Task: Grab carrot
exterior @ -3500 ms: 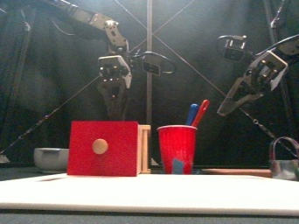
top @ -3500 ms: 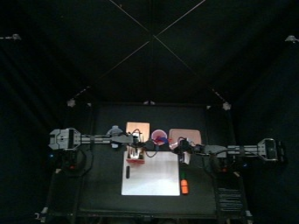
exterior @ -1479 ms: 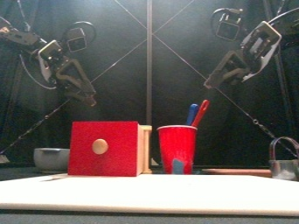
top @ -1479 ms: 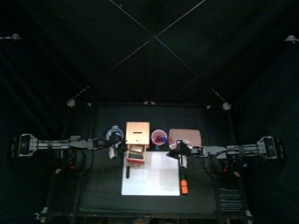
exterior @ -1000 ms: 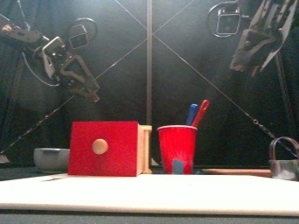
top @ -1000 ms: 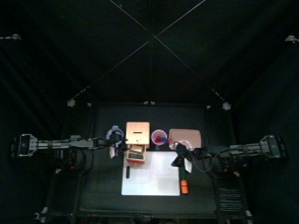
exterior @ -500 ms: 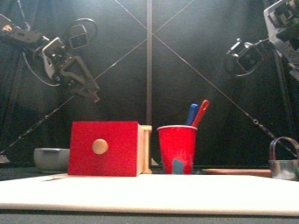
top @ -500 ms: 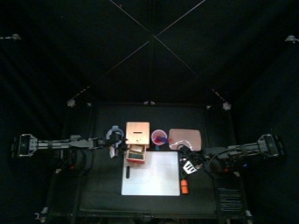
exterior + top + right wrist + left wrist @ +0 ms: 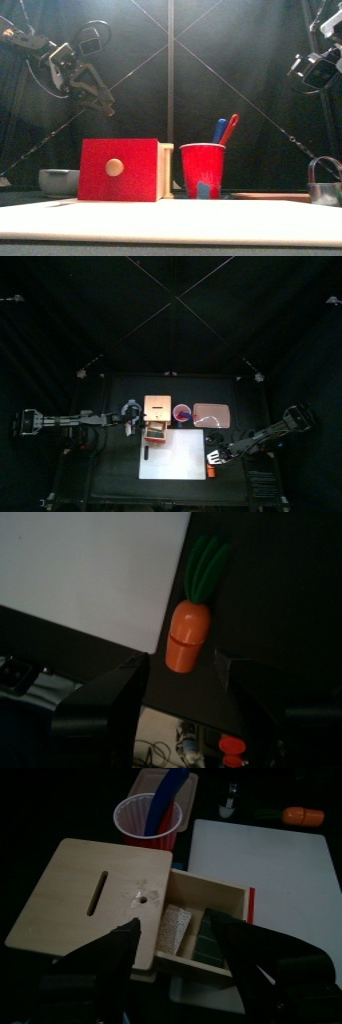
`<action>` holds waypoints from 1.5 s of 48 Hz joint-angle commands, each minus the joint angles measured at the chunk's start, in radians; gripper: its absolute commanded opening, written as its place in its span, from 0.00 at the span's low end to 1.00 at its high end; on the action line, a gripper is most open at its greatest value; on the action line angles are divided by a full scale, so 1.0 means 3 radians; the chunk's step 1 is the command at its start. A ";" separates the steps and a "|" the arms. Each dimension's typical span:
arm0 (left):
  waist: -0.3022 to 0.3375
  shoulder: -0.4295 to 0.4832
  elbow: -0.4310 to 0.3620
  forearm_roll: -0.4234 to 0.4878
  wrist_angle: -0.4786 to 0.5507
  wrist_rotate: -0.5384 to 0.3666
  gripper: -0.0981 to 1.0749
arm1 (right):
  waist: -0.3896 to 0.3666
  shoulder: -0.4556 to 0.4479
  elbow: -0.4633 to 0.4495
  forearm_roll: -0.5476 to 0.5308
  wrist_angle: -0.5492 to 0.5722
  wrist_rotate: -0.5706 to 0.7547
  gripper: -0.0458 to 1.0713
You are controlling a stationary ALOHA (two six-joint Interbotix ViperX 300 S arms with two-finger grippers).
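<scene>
Beside the white mat [image 9: 80,572] on the dark table, the carrot [image 9: 189,634] is framed between the spread, empty jaws of the right gripper [image 9: 181,677], so the grasp itself is judged outstanding.

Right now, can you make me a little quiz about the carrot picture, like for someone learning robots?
1. True or false: the carrot lies on the white mat.
2. The right gripper's jaws are: A open, B shut on the carrot.
3. What colour is the carrot's leafy top?

Key: 1 false, it lies beside the mat on the black table. 2 A. 3 green.
</scene>
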 commanded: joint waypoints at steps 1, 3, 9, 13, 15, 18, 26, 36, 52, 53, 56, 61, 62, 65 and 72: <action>0.0026 0.0000 -0.0102 0.0036 -0.0031 0.0000 0.86 | 0.0077 0.0112 -0.0041 -0.0133 -0.0036 0.0189 0.83; 0.0026 0.0000 -0.0102 0.0051 -0.0036 0.0005 0.86 | 0.0097 0.0169 -0.0041 -0.0169 -0.0031 0.0271 0.83; 0.0036 0.0000 -0.0092 0.0092 -0.0031 0.0005 0.86 | 0.0118 0.0337 -0.0031 -0.0230 -0.0087 0.0419 0.83; 0.0061 0.0000 -0.0072 0.0143 -0.0031 0.0000 0.86 | 0.0112 0.0470 -0.0020 -0.0189 -0.0138 0.0430 0.83; 0.0061 0.0000 -0.0066 0.0159 -0.0031 0.0000 0.86 | 0.0107 0.0532 -0.0015 -0.0153 -0.0184 0.0424 0.83; 0.0061 0.0000 -0.0066 0.0169 -0.0031 0.0000 0.86 | 0.0102 0.0614 -0.0010 -0.0112 -0.0302 0.0424 0.83; 0.0041 0.0000 -0.0036 0.0169 -0.0026 0.0000 0.86 | 0.0128 0.0813 -0.0026 0.0005 -0.0465 0.0409 0.83; 0.0036 0.0000 -0.0020 0.0169 -0.0010 0.0000 0.86 | 0.0164 0.0951 -0.0041 0.0051 -0.0470 0.0419 0.82; 0.0026 0.0000 0.0010 0.0164 -0.0010 -0.0005 0.86 | 0.0184 0.1064 -0.0138 0.0041 -0.0491 0.0419 0.74; 0.0026 0.0000 0.0010 0.0164 -0.0005 -0.0005 0.86 | 0.0184 0.1074 -0.0138 0.0041 -0.0491 0.0419 0.73; 0.0026 0.0000 0.0015 0.0169 0.0000 -0.0005 0.86 | 0.0189 0.1110 -0.0164 0.0036 -0.0491 0.0419 0.70; 0.0026 0.0000 0.0015 0.0169 0.0005 0.0000 0.86 | 0.0184 0.1145 -0.0189 0.0020 -0.0491 0.0414 0.67; 0.0026 0.0000 0.0015 0.0169 0.0005 0.0000 0.86 | 0.0184 0.1150 -0.0199 0.0015 -0.0491 0.0414 0.66; 0.0036 -0.0010 0.0010 0.0179 0.0005 0.0000 0.86 | 0.0174 0.1145 -0.0225 0.0000 -0.0491 0.0383 0.65; 0.0066 -0.0020 -0.0015 0.0251 0.0000 0.0000 0.86 | 0.0159 0.1002 -0.0378 -0.0138 -0.0476 0.0302 0.65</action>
